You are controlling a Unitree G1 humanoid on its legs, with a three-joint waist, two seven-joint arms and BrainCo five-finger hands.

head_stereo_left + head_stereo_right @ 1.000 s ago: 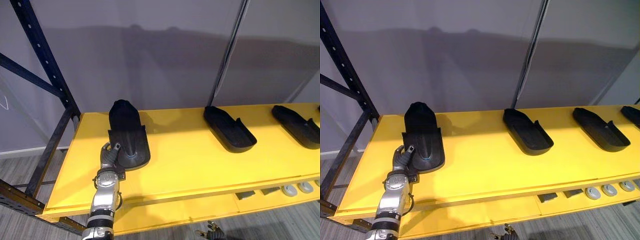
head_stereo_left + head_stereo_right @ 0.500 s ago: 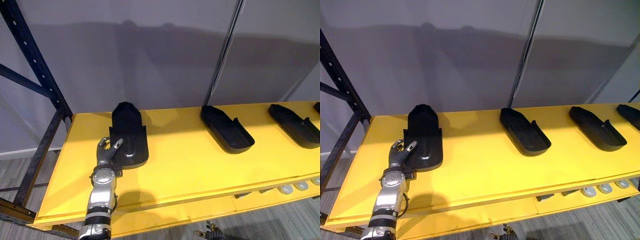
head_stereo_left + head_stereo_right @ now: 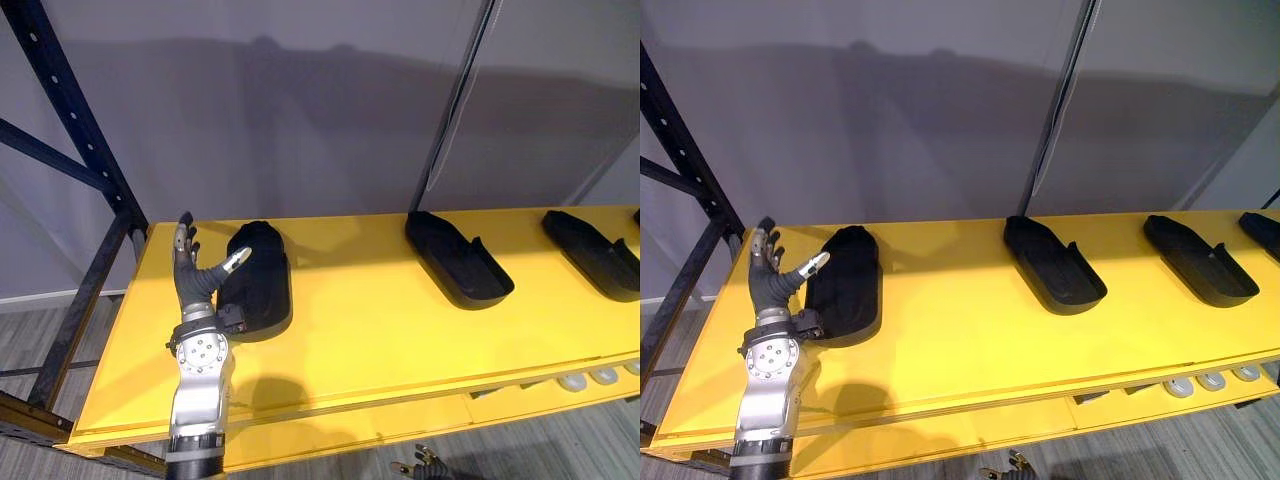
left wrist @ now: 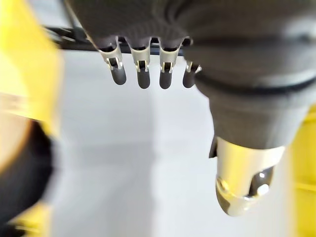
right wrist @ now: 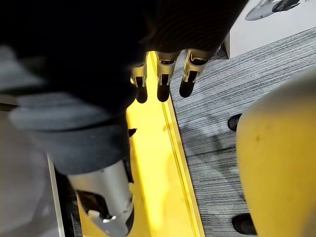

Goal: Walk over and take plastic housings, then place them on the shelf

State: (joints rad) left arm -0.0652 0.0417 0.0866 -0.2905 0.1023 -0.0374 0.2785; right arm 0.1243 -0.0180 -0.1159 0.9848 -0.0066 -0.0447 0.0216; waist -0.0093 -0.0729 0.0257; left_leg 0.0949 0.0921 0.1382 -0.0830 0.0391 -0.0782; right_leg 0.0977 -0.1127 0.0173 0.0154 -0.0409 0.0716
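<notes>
Left robot hand (image 3: 196, 282) hides the near-left edge of the black housing (image 3: 262, 285), so I can't tell if they touch. Housing lies flat on the yellow shelf (image 3: 400, 320), long axis front-to-back, rounded end twd the wall. Left robot hand upright, fingers straight, thumb spread, empty; right robot hand (image 5: 163, 79) relaxed, empty too.

- A warehouse or workshop storage bay: the left hand (image 3: 196, 277) hangs over a broad yellow shelf (image 3: 400, 330).
- A dark steel rack upright (image 3: 88, 130) with punched holes stands beyond the hand, to its left.
- Black plastic housings (image 3: 457, 258) lie in a row to the hand's right.
- A plain grey wall (image 3: 300, 120) stands behind, with grey plank floor (image 3: 40, 345) below.
</notes>
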